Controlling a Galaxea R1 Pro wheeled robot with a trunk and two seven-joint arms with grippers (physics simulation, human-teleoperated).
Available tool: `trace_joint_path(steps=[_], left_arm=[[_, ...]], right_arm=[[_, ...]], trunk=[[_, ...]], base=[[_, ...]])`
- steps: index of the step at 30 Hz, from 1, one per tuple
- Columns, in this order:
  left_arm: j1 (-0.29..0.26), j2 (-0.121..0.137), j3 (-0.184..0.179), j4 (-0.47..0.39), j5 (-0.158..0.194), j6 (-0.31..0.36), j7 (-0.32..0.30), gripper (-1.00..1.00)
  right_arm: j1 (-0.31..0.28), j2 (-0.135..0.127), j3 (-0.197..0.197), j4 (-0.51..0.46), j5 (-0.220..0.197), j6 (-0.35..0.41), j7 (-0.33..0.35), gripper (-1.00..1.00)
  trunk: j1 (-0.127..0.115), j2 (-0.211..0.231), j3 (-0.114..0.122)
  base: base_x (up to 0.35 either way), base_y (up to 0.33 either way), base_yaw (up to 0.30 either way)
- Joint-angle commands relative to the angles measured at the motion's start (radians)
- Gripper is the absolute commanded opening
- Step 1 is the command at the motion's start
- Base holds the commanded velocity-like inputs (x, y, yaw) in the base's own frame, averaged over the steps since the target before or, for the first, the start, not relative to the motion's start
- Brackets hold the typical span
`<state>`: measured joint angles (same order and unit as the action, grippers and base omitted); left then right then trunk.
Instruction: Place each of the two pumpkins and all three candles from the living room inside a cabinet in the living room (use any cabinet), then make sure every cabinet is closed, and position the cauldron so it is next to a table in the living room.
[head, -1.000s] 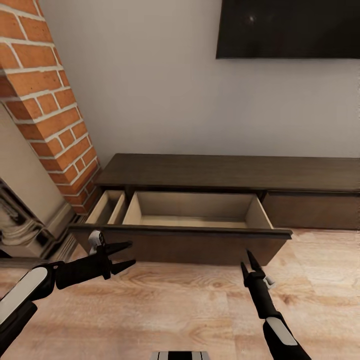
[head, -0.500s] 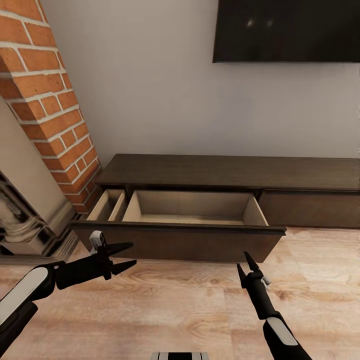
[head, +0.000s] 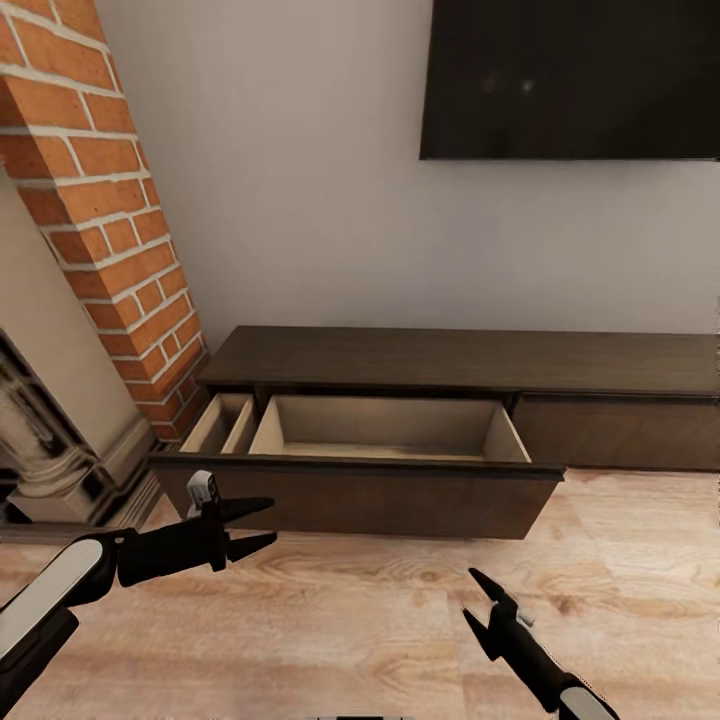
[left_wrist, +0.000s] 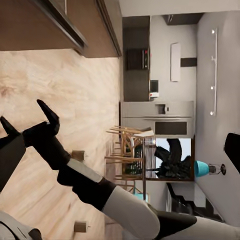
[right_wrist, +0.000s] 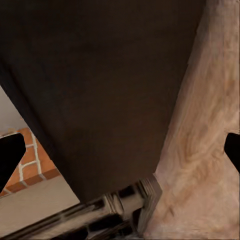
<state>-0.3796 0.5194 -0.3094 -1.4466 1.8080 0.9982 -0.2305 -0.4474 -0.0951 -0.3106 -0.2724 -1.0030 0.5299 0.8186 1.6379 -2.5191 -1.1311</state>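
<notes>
A Galaxea R1 Pro is standing before the long dark-brown cabinet set against the living-room wall beneath a wall-mounted television, with one wide drawer hanging pulled out over the wood floor. The drawer's pale beige inside is showing bare as far as the head view reaches, though its front wall is hiding the nearest strip of the bottom; a narrower compartment beside it, toward the brick column, is also standing open and looking bare. The left gripper is hovering just in front of the drawer front with its jaws spread wide and carrying nothing, and the right gripper is hanging lower and well apart from the cabinet, its jaws likewise wide and holding nothing. No pumpkin, candle, cauldron or coffee table is appearing here, so by this evidence the job is looking barely begun: a storage space is standing ready, while all five items are waiting to be fetched, the drawer is waiting to be shut and the cauldron is waiting to be placed.
</notes>
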Motion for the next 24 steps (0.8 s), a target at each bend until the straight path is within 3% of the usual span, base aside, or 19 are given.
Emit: trace_joint_path(steps=[1,5,8,12,18,24], left_arm=[[-0.001,0.001,-0.005,0.005,-0.009,0.000,-0.009,1.00],[0.002,0.006,-0.027,0.013,-0.016,0.000,0.000,1.00],[0.002,0.029,-0.033,0.015,-0.018,0.000,0.079,1.00],[0.003,0.038,-0.037,-0.001,-0.010,0.000,0.212,1.00],[0.004,0.034,-0.085,-0.010,-0.015,-0.003,0.416,1.00],[0.004,0.026,-0.088,-0.011,-0.012,-0.005,0.674,1.00]], right_arm=[[-0.001,-0.010,-0.002,0.029,0.012,0.013,0.000,1.00],[0.000,-0.035,-0.001,0.098,0.042,0.017,0.006,1.00],[0.000,-0.048,0.003,0.111,0.078,0.007,0.004,1.00],[0.000,-0.067,0.003,0.113,0.196,-0.002,0.004,1.00],[0.000,-0.080,0.003,0.107,0.359,-0.047,0.003,1.00],[0.000,-0.097,0.004,0.108,0.446,-0.097,-0.012,1.00]], trunk=[[-0.001,0.000,0.003],[-0.003,0.001,0.019],[-0.004,0.002,0.030],[-0.006,0.002,0.046],[-0.009,0.004,0.069],[-0.011,0.005,0.092]], base=[[-0.245,0.000,0.000],[-0.124,0.000,0.000],[-0.018,0.000,0.000],[-0.005,0.000,0.000],[0.000,0.000,0.000],[0.000,0.000,0.000]])
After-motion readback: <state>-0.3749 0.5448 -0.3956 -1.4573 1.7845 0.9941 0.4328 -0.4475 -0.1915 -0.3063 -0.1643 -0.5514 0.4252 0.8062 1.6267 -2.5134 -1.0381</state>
